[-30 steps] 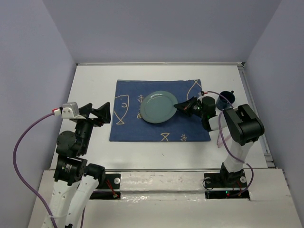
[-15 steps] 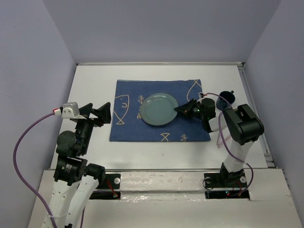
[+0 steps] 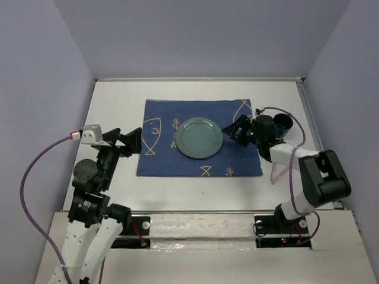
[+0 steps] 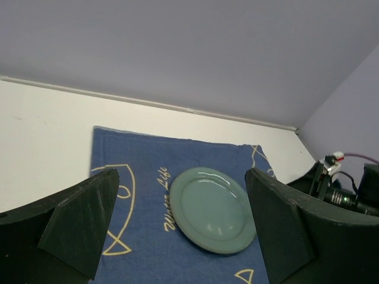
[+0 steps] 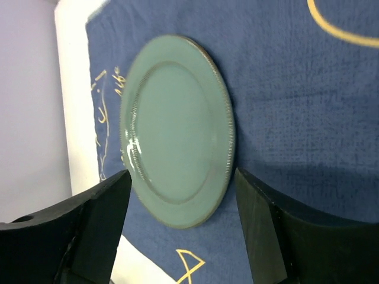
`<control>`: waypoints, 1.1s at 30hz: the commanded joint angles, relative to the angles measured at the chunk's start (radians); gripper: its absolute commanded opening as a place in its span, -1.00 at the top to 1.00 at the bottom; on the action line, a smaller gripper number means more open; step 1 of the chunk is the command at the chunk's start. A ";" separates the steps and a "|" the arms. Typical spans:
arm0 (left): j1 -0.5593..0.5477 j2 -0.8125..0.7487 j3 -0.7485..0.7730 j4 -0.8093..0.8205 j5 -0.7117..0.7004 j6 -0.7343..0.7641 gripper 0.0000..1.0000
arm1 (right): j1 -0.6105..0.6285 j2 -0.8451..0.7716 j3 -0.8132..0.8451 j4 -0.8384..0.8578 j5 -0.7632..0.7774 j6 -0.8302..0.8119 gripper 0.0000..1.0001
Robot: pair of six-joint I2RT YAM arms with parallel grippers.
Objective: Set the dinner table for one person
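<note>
A sage-green plate (image 3: 200, 137) lies flat on the dark blue mat (image 3: 177, 165) in the middle of the white dinner table (image 3: 118, 100). My right gripper (image 3: 237, 131) is open just off the plate's right rim, touching nothing. In the right wrist view the plate (image 5: 174, 130) shows whole between and beyond the spread fingers of the right gripper (image 5: 182, 174). My left gripper (image 3: 127, 142) hovers open over the mat's left edge. In the left wrist view the left gripper (image 4: 180, 173) is empty, and the plate (image 4: 213, 208) lies ahead of it.
A dark blue cup (image 3: 283, 123) stands on the table right of the mat, behind my right wrist. A raised rail (image 3: 308, 112) runs along the table's right side. Lavender walls close in the back and both sides.
My right gripper has opened and let go of the plate's right rim, then drawn back a little to the right. The plate now rests flat. The left arm has barely shifted.
</note>
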 commanded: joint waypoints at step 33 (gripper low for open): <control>-0.524 -0.008 0.034 -0.115 -0.116 0.068 -0.98 | -0.326 -0.270 0.077 -0.877 0.587 -0.329 0.41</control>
